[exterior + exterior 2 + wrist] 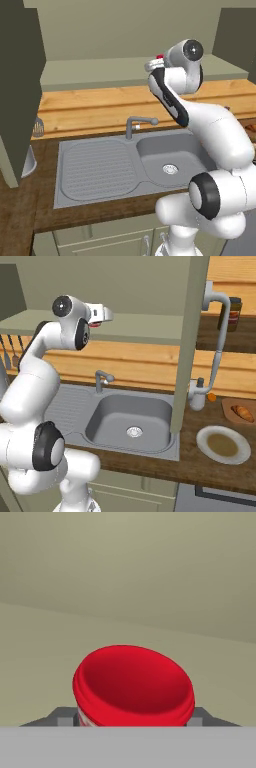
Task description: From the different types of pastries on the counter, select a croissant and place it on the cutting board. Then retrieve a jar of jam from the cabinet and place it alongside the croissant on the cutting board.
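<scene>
Holding jar of jam (133, 684) between fingers (65, 718) inside cabinet (150, 326); grip sits low, so watch for slip or clipping shelf edge when you retract.

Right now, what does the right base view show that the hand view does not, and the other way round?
Right base view alone: the croissant on the cutting board, a round plate, the sink with its faucet, and a dark jar on a wooden shelf. Hand view alone: the fingers standing against either side of the jar of jam, red lid close up. Both share the jar of jam and the cabinet's pale shelf.
</scene>
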Controlling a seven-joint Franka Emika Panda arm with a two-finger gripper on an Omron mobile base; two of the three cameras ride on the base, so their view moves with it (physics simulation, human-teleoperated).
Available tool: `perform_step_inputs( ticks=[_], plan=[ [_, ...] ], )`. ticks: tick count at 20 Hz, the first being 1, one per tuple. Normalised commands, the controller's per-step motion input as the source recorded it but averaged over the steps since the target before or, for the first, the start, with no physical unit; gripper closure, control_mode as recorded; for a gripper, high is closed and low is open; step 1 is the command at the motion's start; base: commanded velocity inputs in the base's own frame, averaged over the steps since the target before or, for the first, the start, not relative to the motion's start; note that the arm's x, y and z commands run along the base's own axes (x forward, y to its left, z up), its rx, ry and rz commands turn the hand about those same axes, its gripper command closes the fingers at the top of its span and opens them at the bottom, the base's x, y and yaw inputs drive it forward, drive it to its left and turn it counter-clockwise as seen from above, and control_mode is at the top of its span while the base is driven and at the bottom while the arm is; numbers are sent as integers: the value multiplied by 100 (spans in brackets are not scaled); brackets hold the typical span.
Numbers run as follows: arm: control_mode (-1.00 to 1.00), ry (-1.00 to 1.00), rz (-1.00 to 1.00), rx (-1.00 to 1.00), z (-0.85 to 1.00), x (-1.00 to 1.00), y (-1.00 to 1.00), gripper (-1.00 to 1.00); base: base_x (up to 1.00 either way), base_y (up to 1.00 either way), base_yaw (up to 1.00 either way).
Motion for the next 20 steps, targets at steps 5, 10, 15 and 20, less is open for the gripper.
perform_step_inputs(
  ticks=[5,10,15,20],
  plan=[
    [-100,0,-2,0,16,-85,0,100,0,0,0],
    [-100,0,0,0,7,-98,0,100,0,0,0],
    [-100,0,0,0,8,-99,0,100,0,0,0],
    [-100,0,0,0,0,-100,-3,100,0,0,0]
  ],
)
